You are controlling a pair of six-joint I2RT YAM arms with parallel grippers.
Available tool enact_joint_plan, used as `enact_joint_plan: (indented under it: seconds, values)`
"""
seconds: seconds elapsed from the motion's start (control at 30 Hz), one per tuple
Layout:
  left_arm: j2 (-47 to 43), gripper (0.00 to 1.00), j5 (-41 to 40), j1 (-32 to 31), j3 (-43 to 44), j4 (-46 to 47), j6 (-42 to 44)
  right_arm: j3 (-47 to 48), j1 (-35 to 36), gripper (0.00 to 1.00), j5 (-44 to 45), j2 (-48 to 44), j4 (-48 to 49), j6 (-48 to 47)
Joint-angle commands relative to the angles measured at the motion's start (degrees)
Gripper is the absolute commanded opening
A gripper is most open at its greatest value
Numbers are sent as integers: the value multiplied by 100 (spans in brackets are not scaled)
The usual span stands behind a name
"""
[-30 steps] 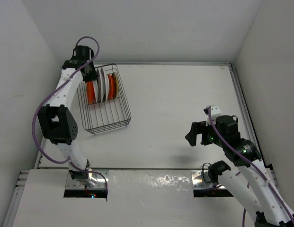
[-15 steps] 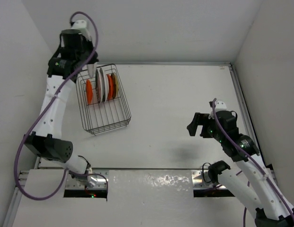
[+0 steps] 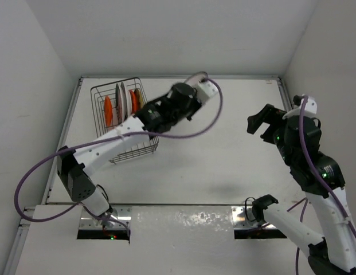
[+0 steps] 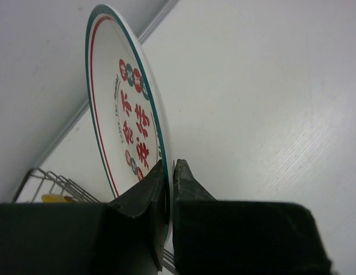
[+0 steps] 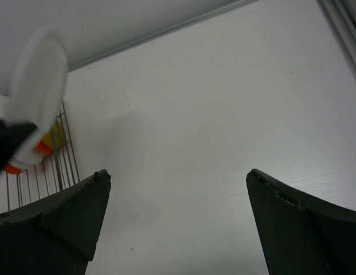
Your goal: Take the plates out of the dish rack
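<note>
1. The top camera is looking down from above and behind the arms, taking in the whole desk (image 3: 223,143).
2. The left wrist camera is peering along the left hand (image 4: 169,166), very close to a plate (image 4: 123,114).
3. The right wrist camera is facing across the desk toward the dish rack (image 5: 57,166), which all three views are sharing.

Surface (image 3: 223,143): white and matte, with pale walls on the left, far and right sides.
Rail (image 3: 235,76): thin metal, running along the far edge of the surface and turning down the right side.
Near edge: a glossy white panel (image 3: 183,220) lies across the front, and there are two dark cut-outs (image 3: 103,234) in it, one left and one right.
Dish rack (image 3: 142,148): there it is in the far left corner, dark wire, standing flat on the surface, close to the left wall and the far rail, its long side angled a little off the wall.
Shadow: a soft grey patch on the surface, about midway across, toward the near edge.
</note>
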Motion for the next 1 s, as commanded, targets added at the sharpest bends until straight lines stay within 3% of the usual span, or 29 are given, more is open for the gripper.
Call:
enact_joint_plan:
  seconds: [0.0, 0.13, 0.3, 0.53, 0.6, 0.63, 0.7, 0.73, 0.83, 0.9, 0.97]
  values:
    - [-425, 0, -1189, -648, -797, 1681, 1361, 808, -25, 99, 420, 633, -145, 124]
    - [-469, 0, -1770, -1291, -1553, 2804, 2084, 1609, -191, 99, 0, 1406, -417, 132]
    - [-653, 0, -2360, -2012, -2635, 4099, 2875, 1382, -1412, 97, -2659, 2248, -41, 168]
    - [-574, 0, -1966, -2373, -2496, 3873, 2719, 521, -1413, 88, -4604, 2988, 909, 45]
    - [-513, 0, -1799, -2374, -2417, 3732, 2605, 371, -1413, 84, -4765, 3077, 1057, -8]
    - [-495, 0, -1798, -2382, -2381, 3732, 2595, 327, -1413, 74, -4792, 3104, 1076, -52]
    - [-425, 0, -1807, -2382, -2346, 3723, 2569, 178, -1413, 63, -4818, 3130, 1206, -52]
    - [-416, 0, -1815, -2382, -2337, 3723, 2569, 117, -1422, 42, -4827, 3139, 1268, -43]
    - [-320, 0, -1912, -2382, -2302, 3723, 2569, -156, -1474, 0, -4810, 3192, 1515, 131]
    - [-223, 25, -2253, -2382, -2276, 3801, 2499, -296, -1580, 0, -4652, 3244, 1848, 290]
    - [-153, 71, -2674, -2382, -2232, 3750, 2298, -613, -1877, 0, -4459, 3279, 2164, 685]
